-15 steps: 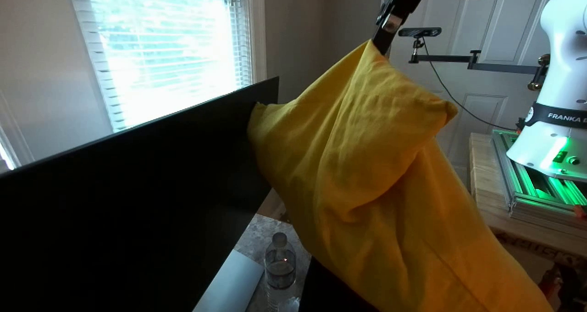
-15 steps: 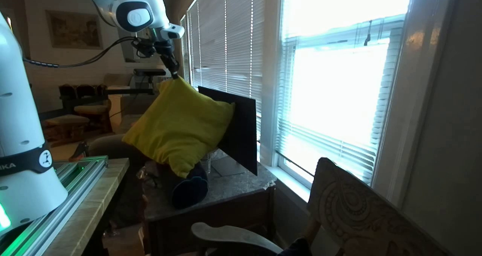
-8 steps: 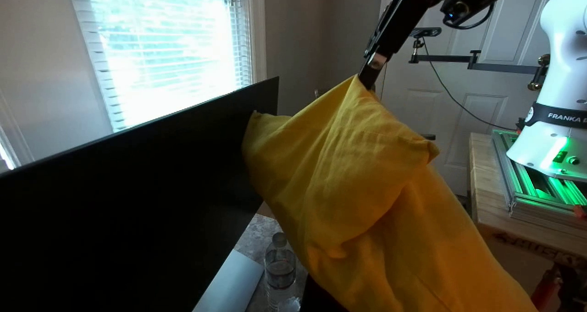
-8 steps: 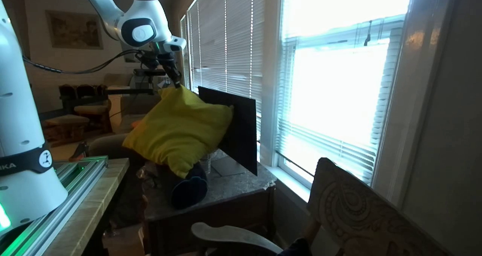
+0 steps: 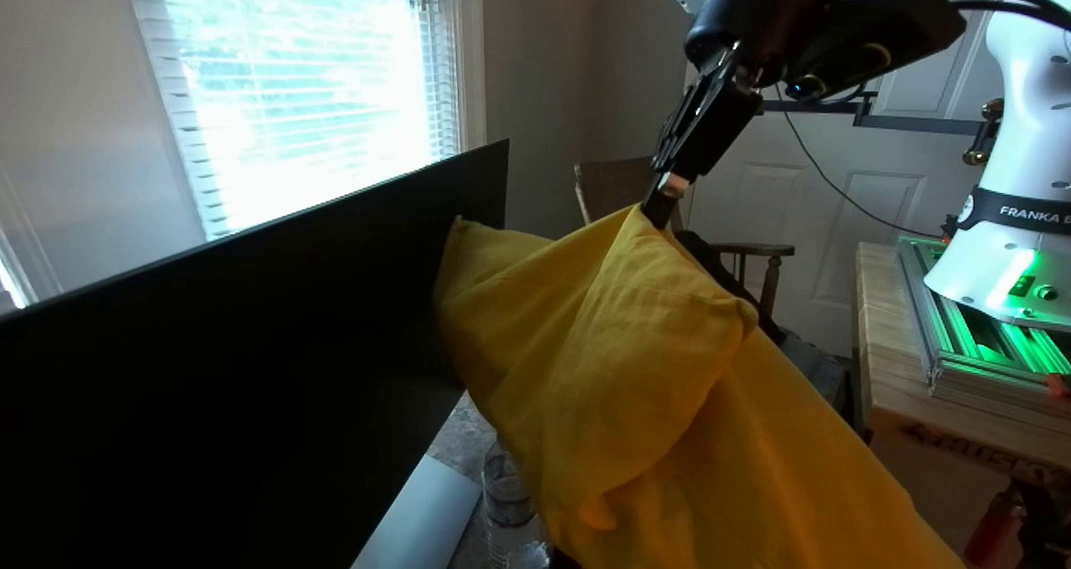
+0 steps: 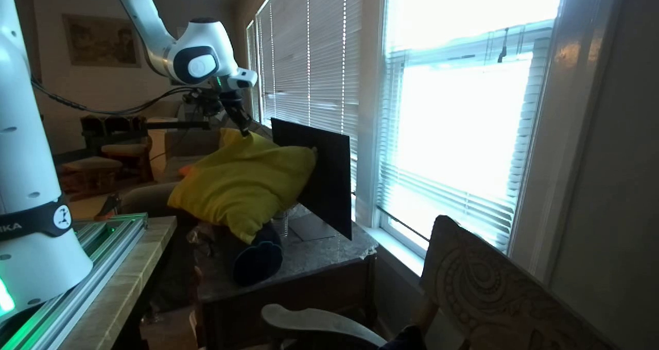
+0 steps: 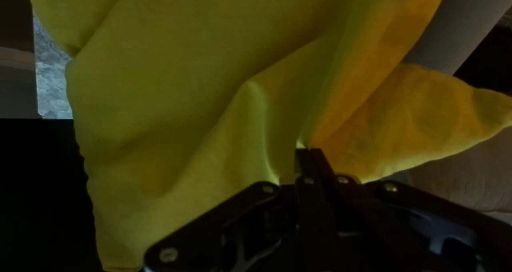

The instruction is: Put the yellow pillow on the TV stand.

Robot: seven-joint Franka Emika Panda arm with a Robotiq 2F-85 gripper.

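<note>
The yellow pillow [image 5: 636, 368] hangs tilted from one corner in both exterior views, also here [image 6: 242, 180]. My gripper [image 5: 658, 209] is shut on that top corner, pointing down; it also shows at the top of the pillow [image 6: 244, 132]. In the wrist view the closed fingertips [image 7: 310, 152] pinch a fold of the pillow [image 7: 180, 84]. The TV stand [image 6: 314, 255] has a grey flat top below the pillow. The pillow's lower corner overlaps a dark rounded object [image 6: 257, 260] on the stand; I cannot tell whether they touch. The pillow hides part of the stand.
A black TV screen [image 5: 251, 368] stands upright close beside the pillow. A clear bottle [image 5: 506, 502] and a silver flat panel [image 5: 422, 515] are on the stand. A carved wooden chair [image 6: 479, 273] stands in front of it. The wooden table [image 6: 121, 288] bears the arm's base.
My gripper has moved down with the pillow's held corner. The pillow has sunk and slumped, more folded in the middle; its lower corner has hardly moved. More of the arm shows.
</note>
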